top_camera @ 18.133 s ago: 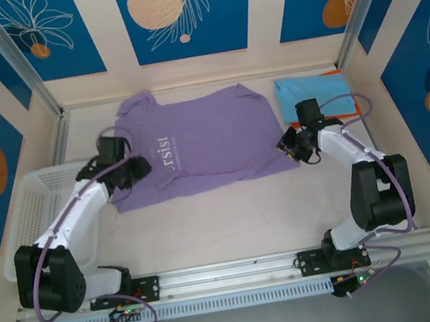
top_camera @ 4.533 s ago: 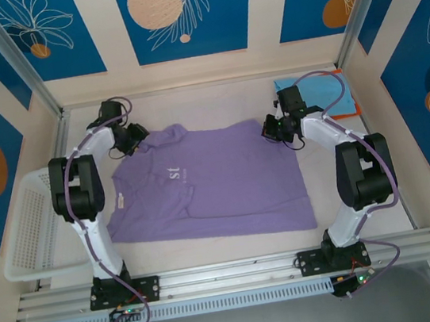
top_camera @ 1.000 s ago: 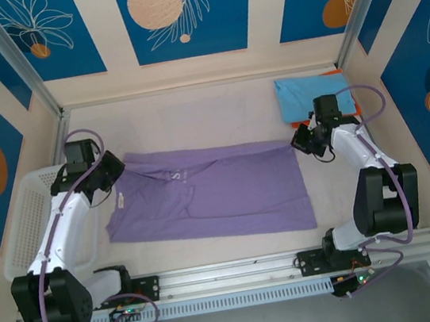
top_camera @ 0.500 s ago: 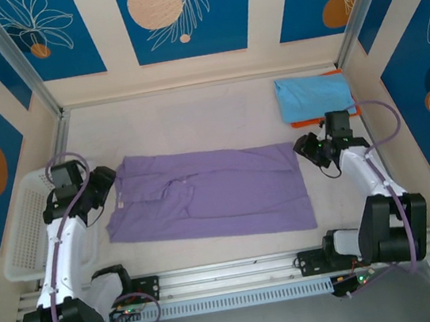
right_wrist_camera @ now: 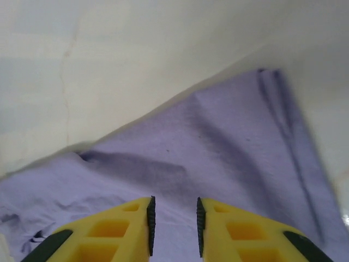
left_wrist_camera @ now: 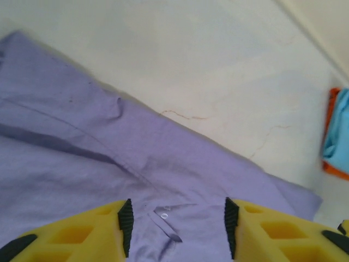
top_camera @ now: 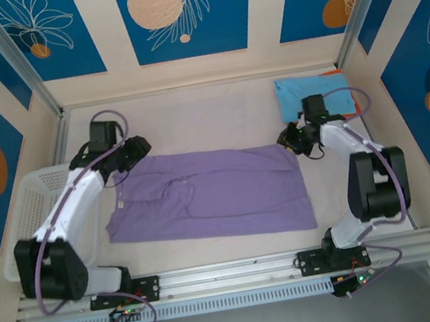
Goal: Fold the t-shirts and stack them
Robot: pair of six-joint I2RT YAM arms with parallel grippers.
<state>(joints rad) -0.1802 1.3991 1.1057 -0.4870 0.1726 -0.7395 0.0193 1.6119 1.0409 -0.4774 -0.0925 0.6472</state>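
On the pale bench [top_camera: 192, 112], the lavender t-shirt [top_camera: 228, 199] is laid half-folded at centre. Left jaws at its 10 o'clock corner are held wide, right jaws at 2 o'clock narrow, both empty. One layer alone could be pinched, undoing the fold.

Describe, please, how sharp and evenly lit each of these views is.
Top external: sharp, evenly lit, soft shadows beside the lavender t-shirt. Left wrist: cloth fairly clear, left fingers soft at the frame's bottom. Right wrist: hazy throughout, a dark shadow along a crease, right fingers blurred.
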